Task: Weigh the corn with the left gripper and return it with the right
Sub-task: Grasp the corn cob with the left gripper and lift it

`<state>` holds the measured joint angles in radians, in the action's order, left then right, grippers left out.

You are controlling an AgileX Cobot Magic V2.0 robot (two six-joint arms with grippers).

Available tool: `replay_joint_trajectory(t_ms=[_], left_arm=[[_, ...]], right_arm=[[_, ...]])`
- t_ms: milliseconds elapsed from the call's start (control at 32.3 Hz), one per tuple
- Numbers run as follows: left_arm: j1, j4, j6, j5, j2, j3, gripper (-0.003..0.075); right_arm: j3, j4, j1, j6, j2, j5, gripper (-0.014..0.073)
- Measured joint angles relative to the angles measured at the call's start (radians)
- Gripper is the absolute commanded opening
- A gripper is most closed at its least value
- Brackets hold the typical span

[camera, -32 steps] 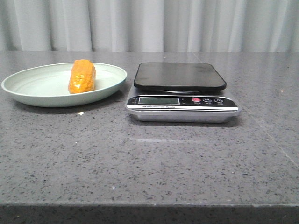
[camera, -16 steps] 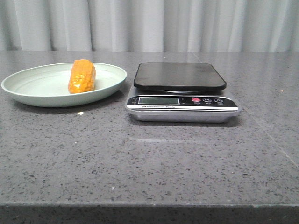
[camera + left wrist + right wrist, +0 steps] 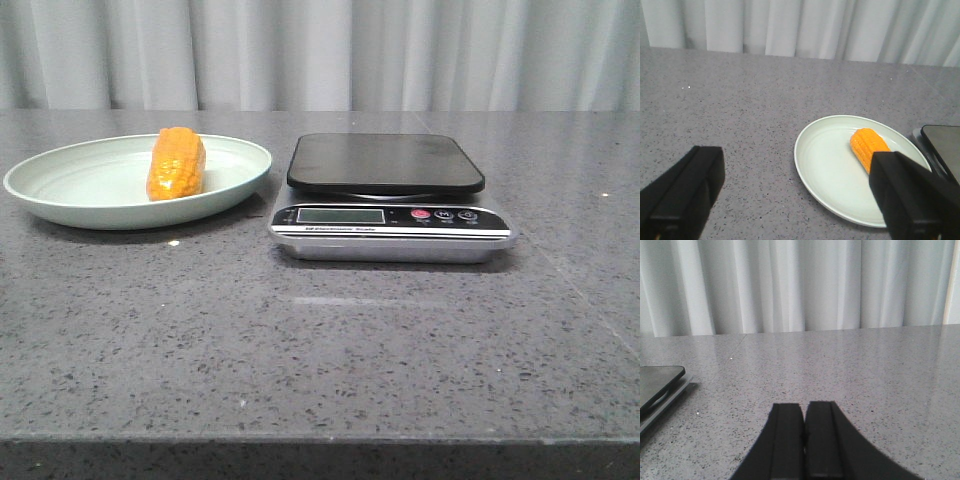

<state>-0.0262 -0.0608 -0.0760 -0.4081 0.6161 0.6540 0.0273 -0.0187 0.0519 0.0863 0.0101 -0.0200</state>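
Corn (image 3: 176, 163) lies on its side in the pale green plate (image 3: 60, 205), right of the plate's middle, one end toward the camera. Set against the front views from a moment earlier, nothing on the table has shifted: the cob, the plate and the scale (image 3: 390, 205) sit exactly as they did, so the weighing has not begun. From the scale, the plate is at nine o'clock, just beside it on the grey table (image 3: 320, 350).

Neither arm shows in the front view. The left gripper (image 3: 800, 200) is spread wide and empty, its two black fingers (image 3: 682, 192) apart with bare stone and the near part of the plate between them (the right-hand finger overlaps the plate's rim in that camera, though it looks to be above it, not touching). The corn is ahead of it at about one o'clock. The right gripper (image 3: 805, 440) is closed with its fingers pressed together, holding nothing, with only a corner of the scale visible far off at its nine o'clock.

My reading: this is the approach, with the left arm still needing to swing toward the cob and descend.
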Motion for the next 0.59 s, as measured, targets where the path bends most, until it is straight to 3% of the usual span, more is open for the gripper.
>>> replay_joint_trajectory(t_ms=[186, 433, 588], left_arm=[[-0.023, -0.023, 0.000, -0.085, 0.189, 0.155, 0.0652], [-0.175, -0.021, 0.000, -0.148, 0.471, 0.343, 0.0651], [-0.249, 0.019, -0.073, -0.239, 0.651, 0.486, 0.0651]], right_arm=[[0.000, 0.000, 0.000, 0.000, 0.000, 0.000, 0.0138], [0.000, 0.000, 0.000, 0.000, 0.000, 0.000, 0.0138], [0.000, 0.000, 0.000, 0.000, 0.000, 0.000, 0.0138]])
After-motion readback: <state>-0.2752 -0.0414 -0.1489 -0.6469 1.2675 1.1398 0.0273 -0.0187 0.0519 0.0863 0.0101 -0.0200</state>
